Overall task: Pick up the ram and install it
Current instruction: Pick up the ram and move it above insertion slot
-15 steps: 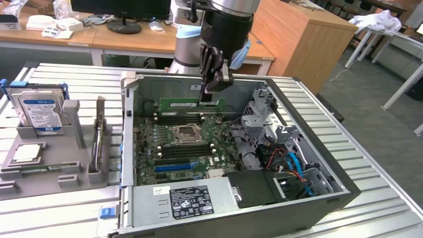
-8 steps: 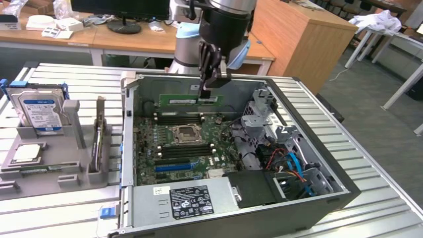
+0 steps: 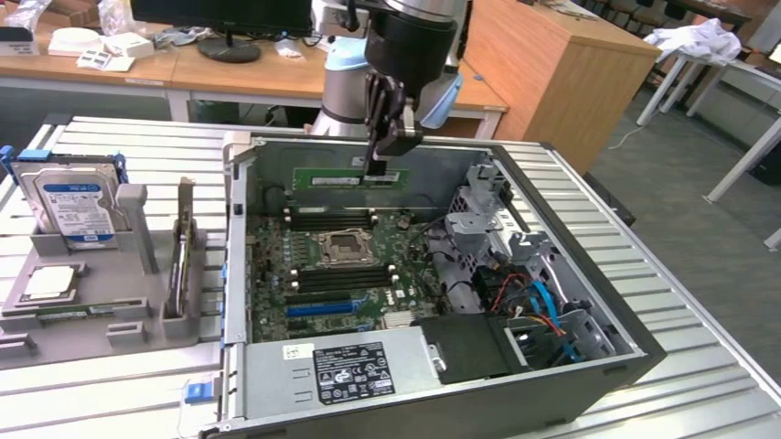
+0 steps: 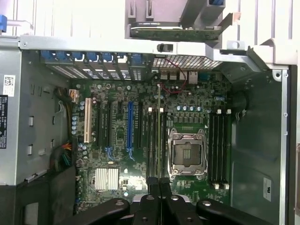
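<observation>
The ram (image 3: 347, 176) is a long green stick hanging level above the far part of the open computer case (image 3: 244, 274). My gripper (image 3: 379, 168) is shut on the ram's end nearest the exterior view's right. In the wrist view the ram (image 4: 158, 131) appears edge-on as a thin line running out from my gripper (image 4: 159, 183). It lies over the black memory slots (image 4: 152, 140) beside the CPU socket (image 4: 187, 152). A second bank of slots (image 4: 218, 145) lies on the socket's other side. The ram hangs above the motherboard (image 3: 320, 302), apart from it.
A grey holder (image 3: 86, 302) at the exterior view's left carries a silver-and-blue hard drive (image 3: 73, 206) and an upright green card with a bracket (image 3: 183, 251). Inside the case are the power supply (image 3: 347, 370), a metal drive cage (image 3: 488, 219) and coloured cables (image 3: 537, 297).
</observation>
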### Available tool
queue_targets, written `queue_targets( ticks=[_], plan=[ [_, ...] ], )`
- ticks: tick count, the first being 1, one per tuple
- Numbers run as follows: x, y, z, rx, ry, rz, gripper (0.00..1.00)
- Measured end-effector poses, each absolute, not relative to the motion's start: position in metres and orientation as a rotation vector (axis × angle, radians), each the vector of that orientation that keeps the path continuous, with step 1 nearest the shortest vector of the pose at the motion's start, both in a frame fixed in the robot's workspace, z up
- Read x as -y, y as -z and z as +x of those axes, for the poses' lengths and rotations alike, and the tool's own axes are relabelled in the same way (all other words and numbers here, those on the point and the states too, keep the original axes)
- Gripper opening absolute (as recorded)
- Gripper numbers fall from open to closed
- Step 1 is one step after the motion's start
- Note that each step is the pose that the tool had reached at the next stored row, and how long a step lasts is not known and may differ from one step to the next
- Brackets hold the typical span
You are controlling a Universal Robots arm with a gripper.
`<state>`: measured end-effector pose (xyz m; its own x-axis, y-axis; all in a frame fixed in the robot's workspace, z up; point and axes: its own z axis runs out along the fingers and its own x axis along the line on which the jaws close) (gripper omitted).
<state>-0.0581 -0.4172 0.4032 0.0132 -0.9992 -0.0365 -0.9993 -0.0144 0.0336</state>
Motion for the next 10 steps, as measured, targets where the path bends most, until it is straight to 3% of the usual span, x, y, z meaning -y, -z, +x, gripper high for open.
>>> queue_targets(
  ticks=[10],
  plan=[
    [0.4172, -0.3946, -0.0581, -2.204, -0.078, -2.235, 0.12]
  ],
)
